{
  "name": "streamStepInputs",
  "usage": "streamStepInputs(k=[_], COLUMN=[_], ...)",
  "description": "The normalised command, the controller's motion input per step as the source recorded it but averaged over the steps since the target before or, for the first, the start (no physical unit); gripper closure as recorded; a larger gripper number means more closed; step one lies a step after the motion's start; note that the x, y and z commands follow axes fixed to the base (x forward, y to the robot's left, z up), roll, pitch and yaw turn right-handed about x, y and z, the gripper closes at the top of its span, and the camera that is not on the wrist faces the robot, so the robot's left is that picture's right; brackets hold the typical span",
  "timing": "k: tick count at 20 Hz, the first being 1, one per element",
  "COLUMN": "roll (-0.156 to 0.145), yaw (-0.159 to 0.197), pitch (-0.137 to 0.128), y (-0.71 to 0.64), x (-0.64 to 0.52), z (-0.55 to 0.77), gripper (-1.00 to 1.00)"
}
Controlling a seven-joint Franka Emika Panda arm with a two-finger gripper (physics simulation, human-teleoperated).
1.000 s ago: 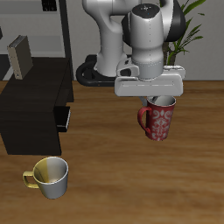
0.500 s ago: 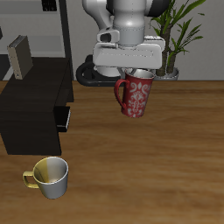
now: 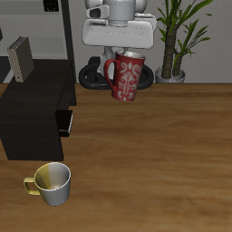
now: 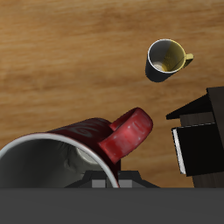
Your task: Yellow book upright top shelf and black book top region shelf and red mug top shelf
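Since a second ago I have carried the red mug [image 3: 126, 76] up off the table and across toward the shelf [image 3: 32, 113]; it hung low above the wood near the plant then, and now it sits higher and farther back, roughly level with the shelf's top but still beside it, not over it. My gripper [image 3: 128, 52] is clamped on the mug's rim, with the mug hanging below me, tilted, its handle [image 4: 130, 136] pointing toward the shelf.

Counting what I can see: two mugs, one shelf, one potted plant, and two books. The red mug is the one in my grip. The other is a cream mug [image 3: 53, 182] with a yellow handle, standing upright on the table [image 3: 154, 172] near its front edge, well apart from me.

The yellow book [image 3: 20, 58] stands upright on the shelf's flat top, toward its back. The black book [image 3: 65, 121] shows its black cover and a white page edge at the side of the shelf; I cannot tell exactly how it rests.

In my wrist view the red mug's inside is dark grey and holds nothing, and the cream mug's inside looks pale and bare. The potted plant [image 3: 178, 36] stands at the back of the table.
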Motion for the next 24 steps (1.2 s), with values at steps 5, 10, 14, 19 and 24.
streamStepInputs(k=[5, 10, 14, 19, 24], roll=[0.019, 0.103, 0.050, 0.109, 0.053], yaw=[0.029, 0.045, -0.025, 0.004, -0.008], pitch=[-0.017, 0.008, 0.030, 0.024, -0.026], y=[-0.07, 0.02, -0.27, -0.25, -0.43], x=[-0.19, -0.29, -0.28, -0.17, -0.02], z=[0.30, 0.35, 0.44, 0.31, 0.18], gripper=[1.00, 1.00, 1.00, 1.00, 1.00])
